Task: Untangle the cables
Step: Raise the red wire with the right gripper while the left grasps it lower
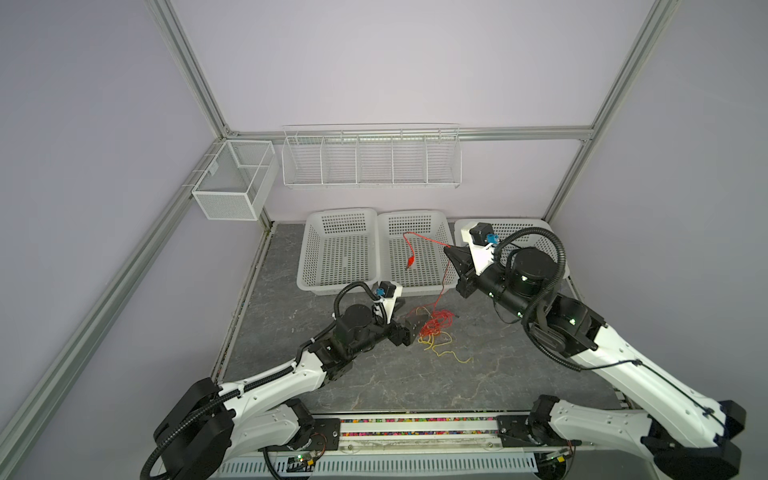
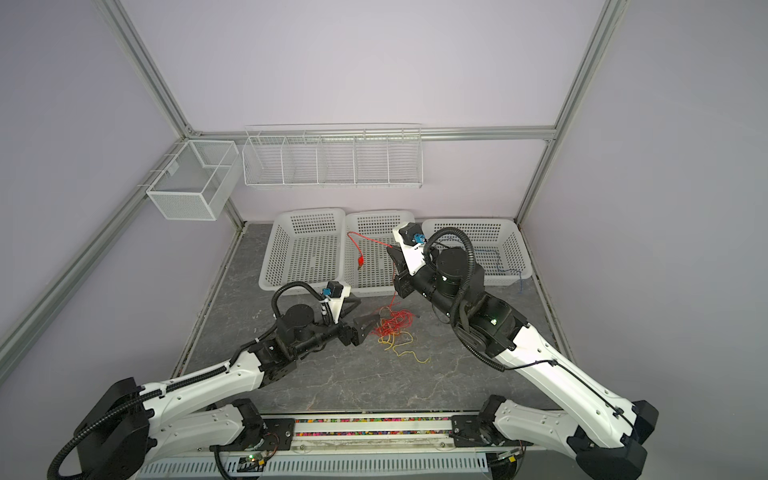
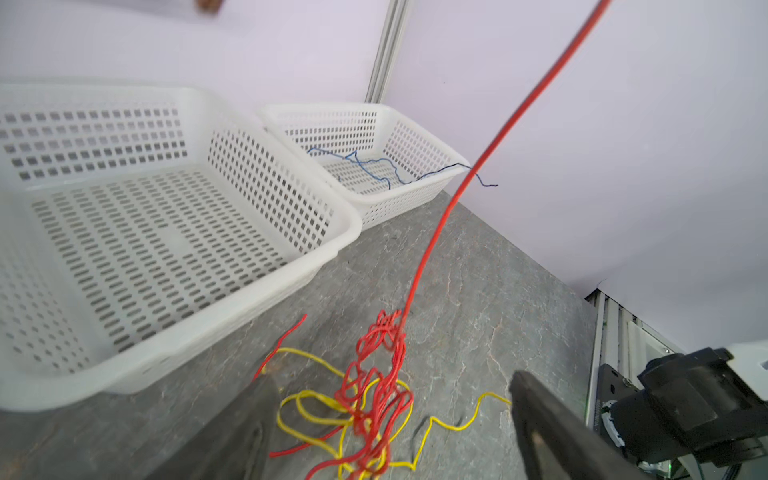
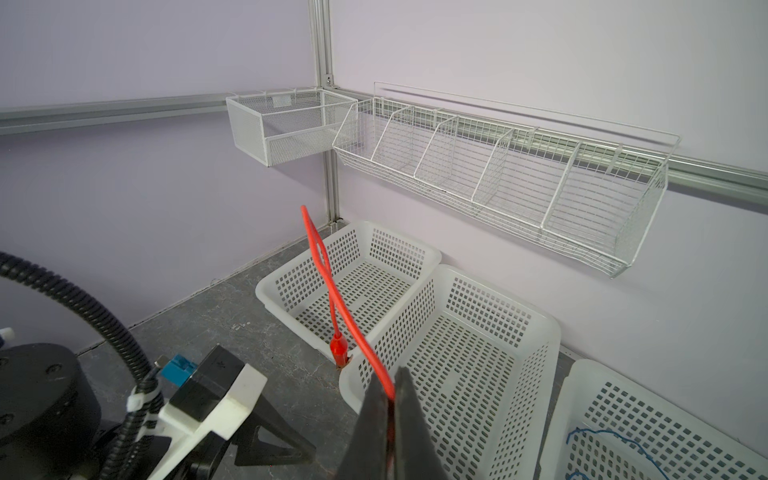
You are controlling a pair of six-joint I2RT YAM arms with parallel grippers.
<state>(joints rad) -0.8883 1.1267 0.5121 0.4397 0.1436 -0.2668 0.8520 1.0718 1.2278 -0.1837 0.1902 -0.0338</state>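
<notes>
In both top views the left gripper (image 1: 417,329) (image 2: 365,329) is low over the grey table (image 1: 374,374), and its fingers stand wide apart. Directly in front of their tips lies the knot of the red cable (image 1: 435,327), mixed with loops of the yellow cable (image 1: 434,351). The yellow one spreads on the table a little past the fingers. From the knot one red strand climbs to the right gripper (image 1: 447,248), which is raised over the right side of the middle basket (image 1: 411,222). Its fingers are pressed together on this strand. Beyond these fingers the red cable goes on through the air and hangs down, ending in a red clip (image 1: 410,262). In a top view the blue cable (image 2: 515,272) lies in the right basket (image 2: 469,228), well apart from the right fingers, with one end over the rim.

In the left wrist view the two dark fingers (image 3: 249,419) are far from each other. The red and yellow knot sits between them, near their tips. Whether any strand touches a finger, I cannot tell for sure. The tight red strand rises from the knot.

In the right wrist view the fingers (image 4: 415,432) are closed, and the red cable is pinched between their tips. From there it loops upward and comes down to the clip, just beside the rim of the middle basket.
</notes>
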